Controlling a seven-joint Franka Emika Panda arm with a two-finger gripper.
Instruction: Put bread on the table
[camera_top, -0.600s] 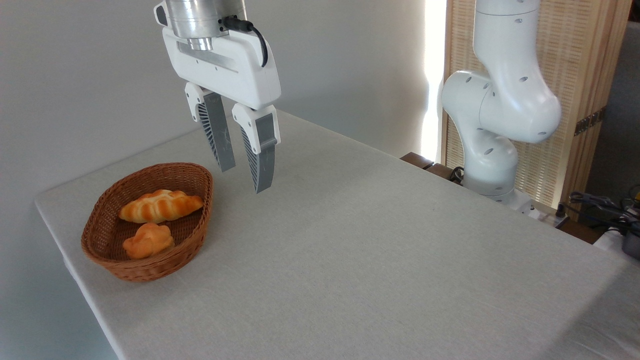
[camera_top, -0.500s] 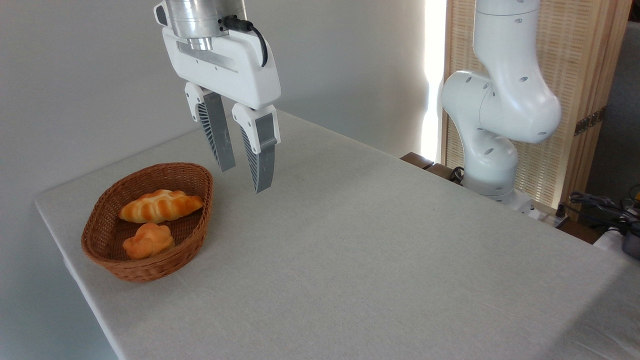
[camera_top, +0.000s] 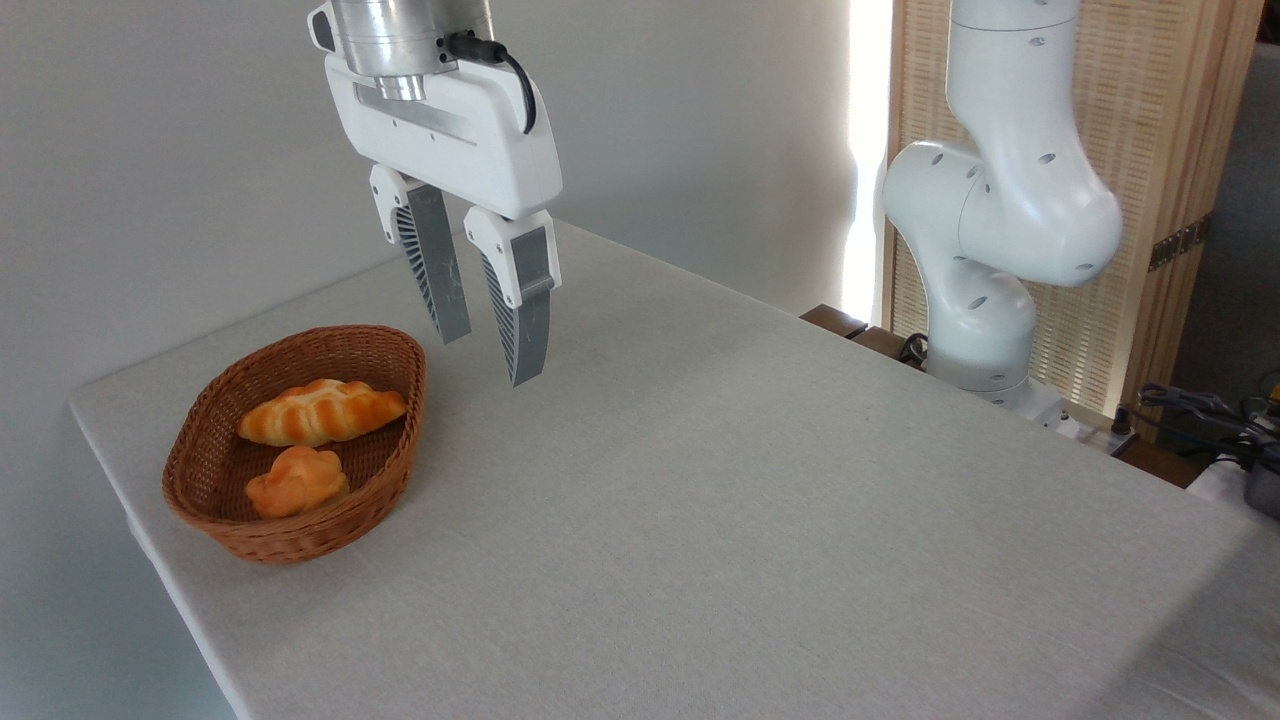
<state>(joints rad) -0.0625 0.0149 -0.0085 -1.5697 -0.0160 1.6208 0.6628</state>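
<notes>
White arm (camera_top: 1010, 200), white gripper (camera_top: 490, 355) w/ grey ribbed fingers (camera_top: 525, 310), blk cable (camera_top: 515, 75).

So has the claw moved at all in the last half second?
No. The gripper hangs in the same spot, open, up and right of the basket, whose rim gives the fixed mark.

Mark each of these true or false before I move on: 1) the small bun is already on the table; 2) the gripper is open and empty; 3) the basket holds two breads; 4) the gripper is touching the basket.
1) False. The small bun lies inside the wicker basket, not on the table.
2) True. The gripper hangs with its jaws apart and nothing between them.
3) True. The braided loaf lies in it, just behind the small bun.
4) False. The gripper hangs in the air above the table, to the right of the basket, clear of its rim.
</notes>
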